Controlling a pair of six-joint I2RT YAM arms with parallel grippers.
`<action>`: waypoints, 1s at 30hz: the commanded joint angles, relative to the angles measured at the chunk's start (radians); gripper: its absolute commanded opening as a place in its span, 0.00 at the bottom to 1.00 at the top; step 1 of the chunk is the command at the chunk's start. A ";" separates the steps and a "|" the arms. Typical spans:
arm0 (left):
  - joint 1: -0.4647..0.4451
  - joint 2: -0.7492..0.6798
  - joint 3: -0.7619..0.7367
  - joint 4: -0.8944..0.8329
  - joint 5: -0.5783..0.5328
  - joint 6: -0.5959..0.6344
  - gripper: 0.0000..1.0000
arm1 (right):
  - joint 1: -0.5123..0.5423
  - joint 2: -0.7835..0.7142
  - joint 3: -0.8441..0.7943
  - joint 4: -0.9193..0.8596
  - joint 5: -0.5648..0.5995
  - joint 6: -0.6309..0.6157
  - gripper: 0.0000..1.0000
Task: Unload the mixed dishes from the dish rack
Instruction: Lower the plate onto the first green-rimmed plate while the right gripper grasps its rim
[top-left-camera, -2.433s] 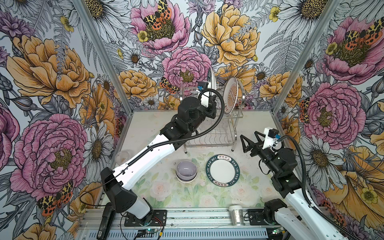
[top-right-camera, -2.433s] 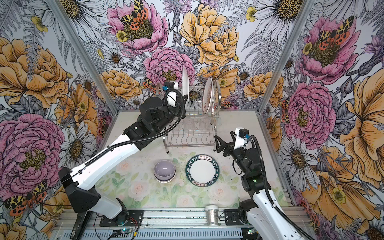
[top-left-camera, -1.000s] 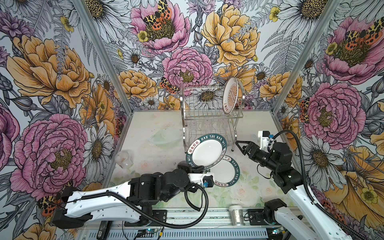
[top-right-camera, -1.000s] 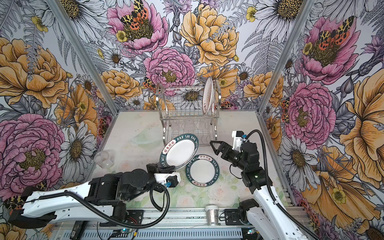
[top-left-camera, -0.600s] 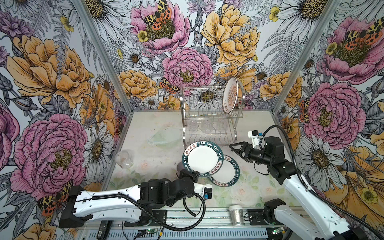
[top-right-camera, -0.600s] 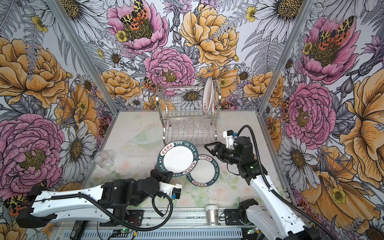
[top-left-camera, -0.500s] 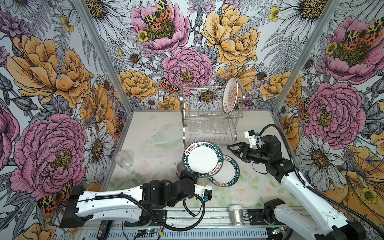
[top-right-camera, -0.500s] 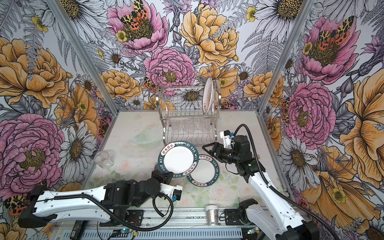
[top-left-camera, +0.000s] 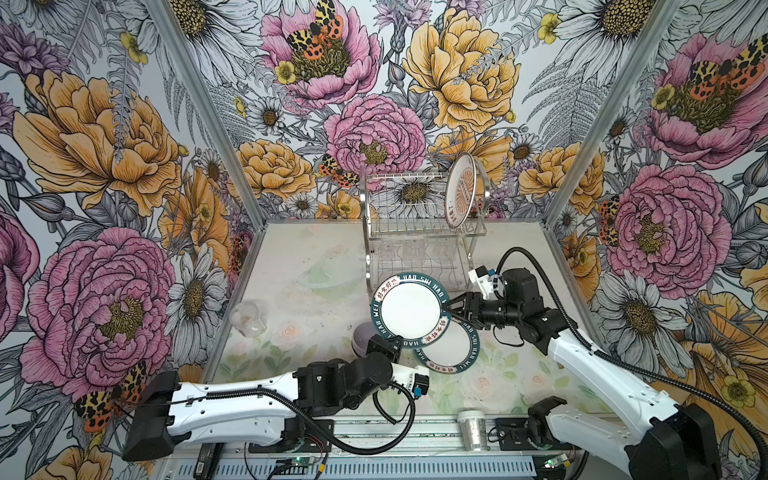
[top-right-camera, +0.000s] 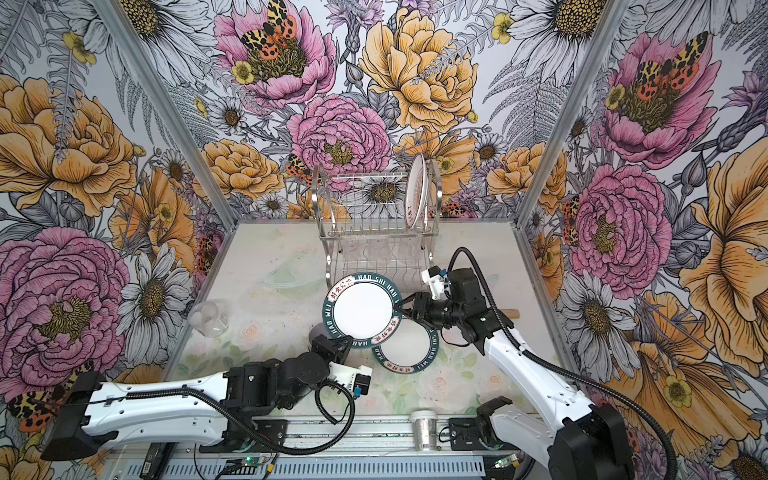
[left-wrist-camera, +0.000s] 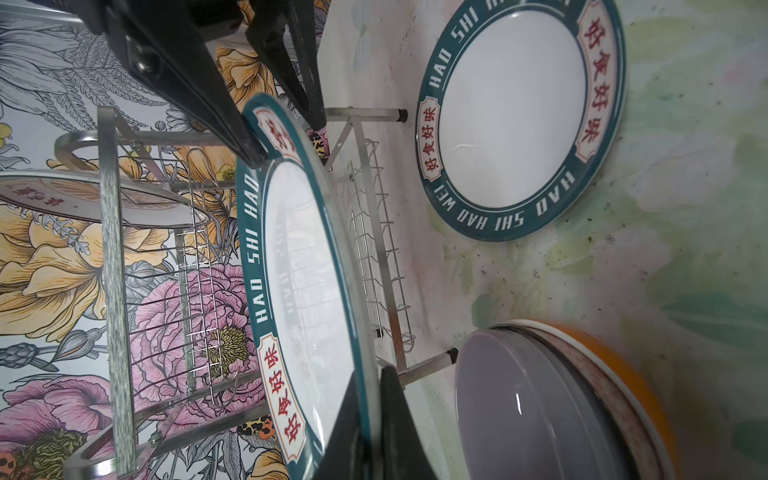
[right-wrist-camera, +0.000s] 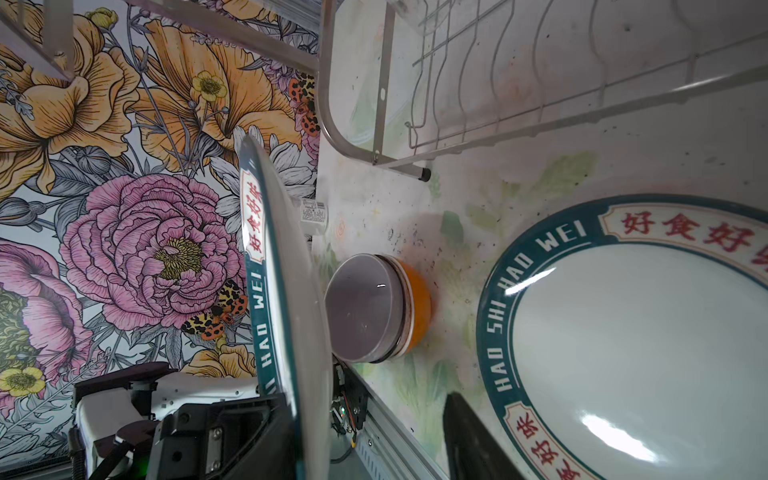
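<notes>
Just in front of the dish rack (top-left-camera: 424, 237), a green-rimmed plate (top-left-camera: 409, 307) is held above the table (top-left-camera: 311, 307), its near edge pinched tight in the left gripper (top-left-camera: 390, 340). At the opposite rim the right gripper (top-left-camera: 453, 309) straddles the edge, jaws about half apart and not clamped. Partly beneath lies a second lettered plate (top-left-camera: 453, 351), flat, beside stacked bowls (top-left-camera: 360, 338). A sunburst plate (top-left-camera: 461, 191) stands upright in the rack's upper tier.

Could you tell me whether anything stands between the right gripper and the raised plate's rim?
Nothing visible does: the right gripper straddles the rim of the raised plate, opposite the left gripper, which is shut on its near edge.
</notes>
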 joint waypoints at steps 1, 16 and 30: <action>0.008 -0.009 -0.009 0.102 0.031 0.014 0.00 | 0.009 0.025 0.035 -0.003 -0.017 -0.007 0.50; 0.006 0.019 -0.038 0.175 0.064 -0.013 0.00 | 0.019 0.090 0.054 -0.001 -0.067 0.017 0.17; 0.018 -0.011 0.038 0.165 0.061 -0.202 0.87 | -0.010 -0.006 0.058 -0.001 0.071 0.021 0.00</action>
